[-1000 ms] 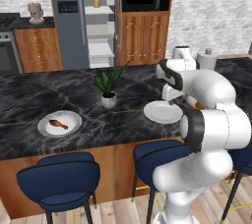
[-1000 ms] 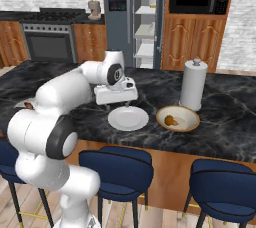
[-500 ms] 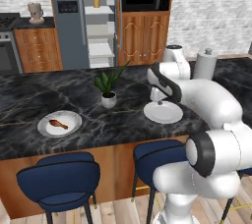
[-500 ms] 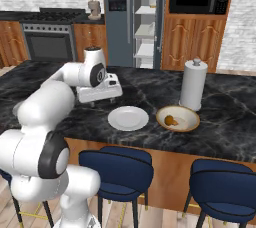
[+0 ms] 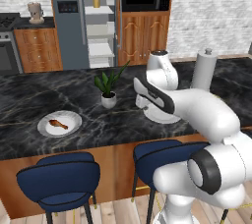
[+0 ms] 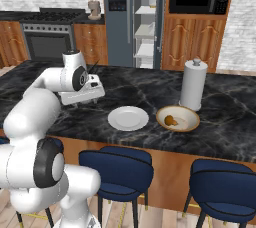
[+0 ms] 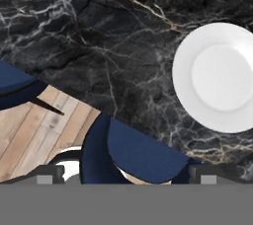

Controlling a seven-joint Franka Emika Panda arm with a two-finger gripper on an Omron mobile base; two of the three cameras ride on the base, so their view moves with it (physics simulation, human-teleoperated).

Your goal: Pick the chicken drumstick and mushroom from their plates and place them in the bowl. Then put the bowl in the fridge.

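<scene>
Chicken drumstick (image 5: 58, 124), small, long and reddish-brown, lies on a flat round white plate (image 5: 75, 120) near the left end of the counter. A 2nd white plate (image 6: 128, 118) sits bare near the middle. Just beside it is the shallow tan bowl (image 6: 189, 120), with the round orange mushroom (image 6: 170, 120) inside. The counter (image 6: 235, 107) is shiny black stone with pale veins. Blue stools (image 6: 120, 164) stand in front of it on a wood floor. Behind, the blue-grey fridge (image 6: 120, 27) stands open, showing white shelves. A small potted plant (image 5: 109, 92) and a white paper towel roll (image 6: 193, 85) stand on the counter. The white arm reaches over the counter with the gripper (image 6: 91, 92) near the bare plate. Its fingers are apart.
</scene>
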